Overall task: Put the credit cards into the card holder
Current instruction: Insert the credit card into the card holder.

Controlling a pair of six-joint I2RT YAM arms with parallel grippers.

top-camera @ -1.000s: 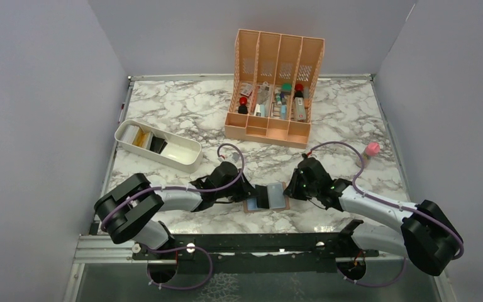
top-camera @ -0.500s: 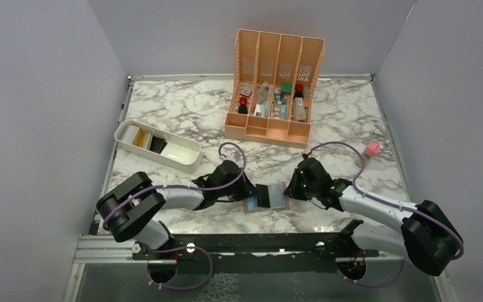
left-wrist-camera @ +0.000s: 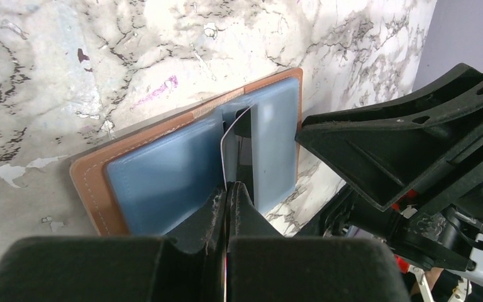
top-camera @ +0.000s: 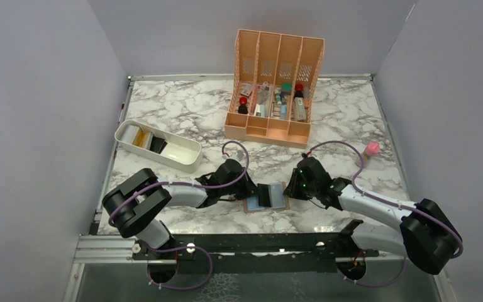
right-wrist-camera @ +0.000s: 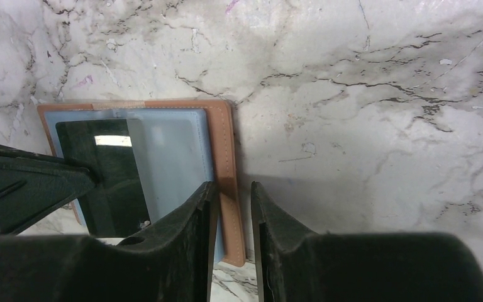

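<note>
The brown card holder (top-camera: 278, 197) lies open on the marble near the front edge, light blue inside up. My left gripper (top-camera: 255, 192) is shut on a dark credit card (top-camera: 264, 195), held edge-on (left-wrist-camera: 225, 148) at the holder's middle fold (left-wrist-camera: 157, 176). In the right wrist view the card (right-wrist-camera: 104, 179) lies over the blue left half, partly under a clear pocket. My right gripper (top-camera: 288, 189) sits at the holder's right edge (right-wrist-camera: 226, 138). Its jaws (right-wrist-camera: 231, 185) are slightly apart, with the brown border showing between them.
A tall peach organizer (top-camera: 275, 88) with small items stands at the back centre. A white oblong tray (top-camera: 157, 146) lies at the left. A small pink-topped object (top-camera: 371, 149) stands at the right. Grey walls enclose the table.
My left arm has edged slightly to the right, toward the holder, with the card. The right arm and the holder have not visibly moved.
</note>
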